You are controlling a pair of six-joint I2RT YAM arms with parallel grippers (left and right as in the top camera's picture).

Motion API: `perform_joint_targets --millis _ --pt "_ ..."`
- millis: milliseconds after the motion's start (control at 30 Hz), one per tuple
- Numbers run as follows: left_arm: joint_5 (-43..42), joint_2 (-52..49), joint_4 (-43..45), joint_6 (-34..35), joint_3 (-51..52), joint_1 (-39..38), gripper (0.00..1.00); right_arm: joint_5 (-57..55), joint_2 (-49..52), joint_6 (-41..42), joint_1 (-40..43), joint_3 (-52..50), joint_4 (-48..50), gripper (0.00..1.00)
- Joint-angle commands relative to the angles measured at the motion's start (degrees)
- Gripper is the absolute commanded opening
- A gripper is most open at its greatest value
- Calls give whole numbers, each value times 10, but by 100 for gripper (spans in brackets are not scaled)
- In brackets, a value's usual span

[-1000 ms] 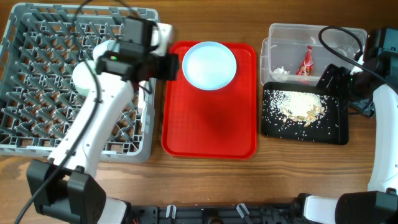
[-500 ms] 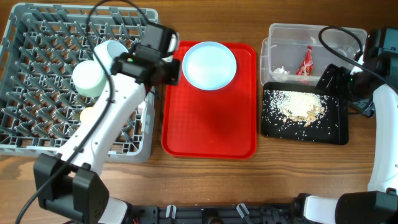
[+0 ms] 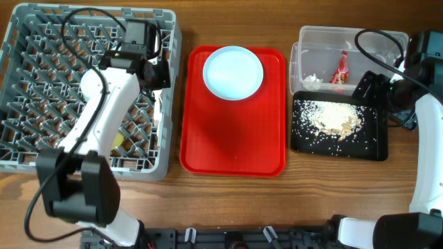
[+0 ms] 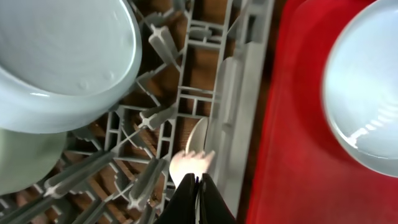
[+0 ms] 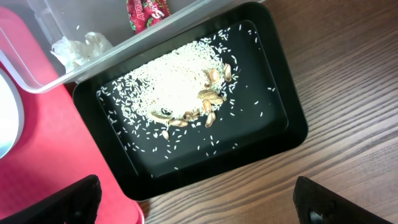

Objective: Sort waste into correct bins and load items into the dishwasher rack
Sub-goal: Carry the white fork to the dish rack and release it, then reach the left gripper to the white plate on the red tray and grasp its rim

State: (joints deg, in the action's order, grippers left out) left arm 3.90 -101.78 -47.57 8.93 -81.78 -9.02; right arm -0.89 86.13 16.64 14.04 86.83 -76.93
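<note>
Nearest, one black tray [image 3: 367,143] holds one heap of rice crumbs [image 3: 333,117] ringed by loose grains. Beside it lies one red tray [image 3: 232,135], bare at its near end, with one white plate [image 3: 233,72] at its far end. Behind the black tray stands one clear tub [image 3: 325,34] holding one red wrapper [image 3: 341,67] and one wad of white paper [image 3: 311,81]. One grey rack [image 3: 41,83] fills the left side; in it sit one light blue bowl [image 4: 62,56], one pale green bowl [image 4: 25,155] and one white utensil [image 4: 191,162], spoon or fork unclear, by the right wall. The left arm reaches from the near edge across the rack; the left gripper [image 4: 199,186] points down at the utensil, fingers pressed together, nothing visibly between them. The right gripper [image 5: 196,183] hovers over the black tray, fingers spread wide, empty.
</note>
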Motion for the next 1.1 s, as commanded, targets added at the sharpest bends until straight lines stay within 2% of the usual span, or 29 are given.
perform_joint_targets --millis 0,67,133,233,267,500,567,667,767,833,933,1033,1067 --pt "-11 -33 9 7 2 5 4 8 -12 -4 1 8 1 100" --pt "-10 -43 16 5 2 6 5 8 -12 -4 1 8 1 100" --pt "-10 -54 38 5 2 7 16 8 -12 -4 1 8 1 100" --pt "-9 -63 79 6 2 8 21 8 -12 -4 1 8 -1 100" --pt "-9 -63 91 6 2 8 29 8 -12 -4 1 8 -2 100" --pt "-16 -32 88 6 -8 7 28 8 -12 -4 1 8 -3 100" --pt "-38 -8 86 6 -8 3 28 8 -12 -3 1 8 -3 100" --pt "-86 31 86 6 -8 -9 32 7 -12 -4 1 8 -3 100" --pt "-145 64 86 5 -8 -37 38 7 -12 -4 1 8 -2 100" --pt "-146 70 87 5 -8 -64 49 8 -12 -3 1 8 -3 100" --pt "-146 60 95 3 -7 -112 61 8 -12 -4 1 8 -3 100" --pt "-143 35 117 3 -7 -155 62 9 -12 -4 1 8 -2 100" --pt "-143 28 125 3 -7 -165 65 9 -12 -4 1 8 -2 100"
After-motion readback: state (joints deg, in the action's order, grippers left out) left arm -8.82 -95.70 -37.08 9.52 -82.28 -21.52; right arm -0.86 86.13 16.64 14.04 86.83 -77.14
